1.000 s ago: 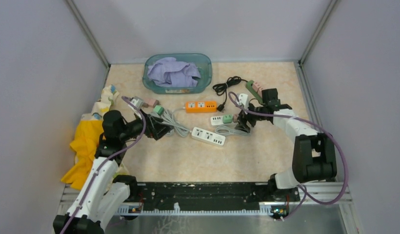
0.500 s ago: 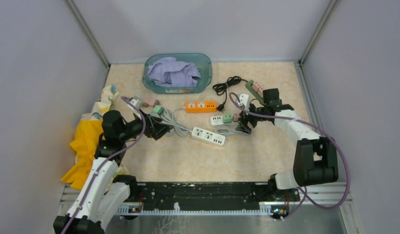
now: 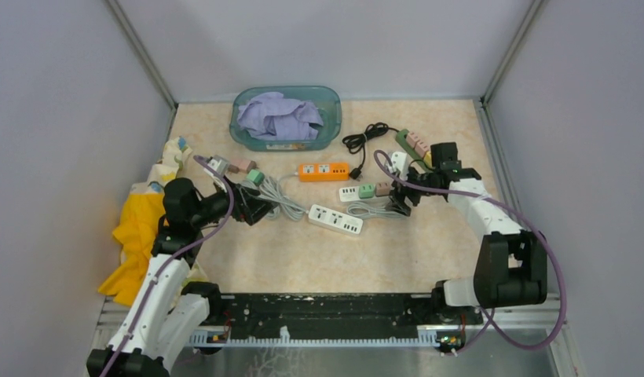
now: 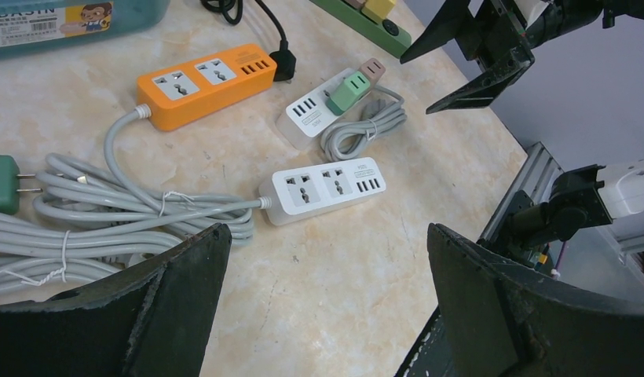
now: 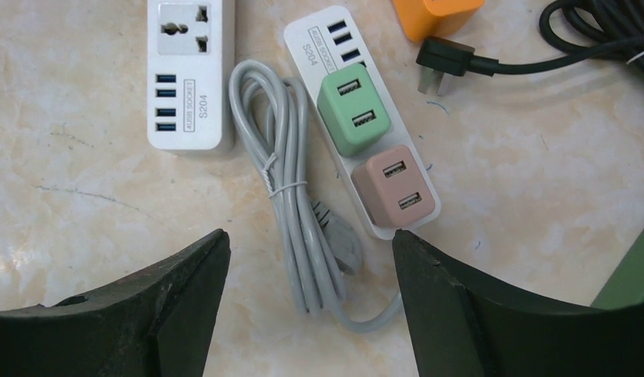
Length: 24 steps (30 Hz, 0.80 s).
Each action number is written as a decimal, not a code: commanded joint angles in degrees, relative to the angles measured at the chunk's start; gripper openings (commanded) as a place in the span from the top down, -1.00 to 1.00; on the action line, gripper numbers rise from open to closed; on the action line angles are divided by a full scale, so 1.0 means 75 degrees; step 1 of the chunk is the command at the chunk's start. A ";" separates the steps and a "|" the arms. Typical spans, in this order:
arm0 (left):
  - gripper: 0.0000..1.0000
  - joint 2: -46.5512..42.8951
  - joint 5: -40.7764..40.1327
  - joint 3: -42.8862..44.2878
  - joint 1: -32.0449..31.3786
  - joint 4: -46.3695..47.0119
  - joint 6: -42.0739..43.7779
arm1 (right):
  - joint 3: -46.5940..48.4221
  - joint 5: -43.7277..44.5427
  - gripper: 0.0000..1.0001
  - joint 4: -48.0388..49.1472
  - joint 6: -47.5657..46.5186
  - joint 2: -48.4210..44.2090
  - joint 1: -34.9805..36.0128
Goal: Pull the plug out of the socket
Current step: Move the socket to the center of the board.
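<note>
A small white socket strip (image 5: 317, 38) lies on the table with a green plug (image 5: 353, 114) and a pink plug (image 5: 395, 187) seated in it side by side. Its grey cable (image 5: 291, 204) is bundled beside it. My right gripper (image 5: 309, 237) hovers open just above the strip's pink-plug end, holding nothing; one fingertip is near the pink plug. From above, the strip (image 3: 352, 192) sits just left of the right gripper (image 3: 403, 195). My left gripper (image 3: 260, 206) is open and empty at the left. In its wrist view, the gripper (image 4: 327, 298) looks across at the green plug (image 4: 349, 92).
A longer white strip (image 3: 335, 219) lies in front, an orange strip (image 3: 323, 171) behind. A green strip (image 3: 413, 143) and black cord (image 3: 364, 140) sit at back right. A teal basin (image 3: 331, 126) holds purple cloth. Grey cable coils (image 3: 281, 196) and yellow cloth (image 3: 138, 236) are at left.
My right gripper has drifted a little to the right, away from the plugs. The left arm has not moved.
</note>
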 commanded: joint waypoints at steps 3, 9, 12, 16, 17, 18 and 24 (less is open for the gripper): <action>-0.99 -0.0090 0.0131 0.0190 0.0087 0.0129 0.0050 | 0.0161 0.0597 -0.43 -0.0146 -0.0584 0.0061 -0.0051; -0.99 -0.0095 0.0179 0.0179 0.0105 0.0158 0.0035 | -0.0233 0.1127 -0.36 0.0483 -0.0555 0.0396 -0.0051; -0.99 -0.0094 0.0201 0.0179 0.0117 0.0167 0.0025 | -0.0293 0.1193 -0.36 0.0666 -0.0454 0.0533 -0.0038; -0.98 -0.0095 0.0231 0.0173 0.0138 0.0190 0.0013 | -0.0487 0.1320 -0.35 0.0882 -0.0573 0.0639 0.0112; -0.98 -0.0095 0.0237 0.0168 0.0133 0.0185 0.0008 | -0.0525 0.1347 -0.35 0.0896 -0.0611 0.0689 0.0176; -0.98 -0.0098 0.0237 0.0167 0.0145 0.0193 0.0013 | -0.0536 0.1373 -0.33 0.0886 -0.0657 0.0738 0.0239; -0.97 -0.0107 0.0249 0.0168 0.0164 0.0186 -0.0004 | -0.0427 0.1733 0.04 0.0660 -0.0888 0.0946 0.0601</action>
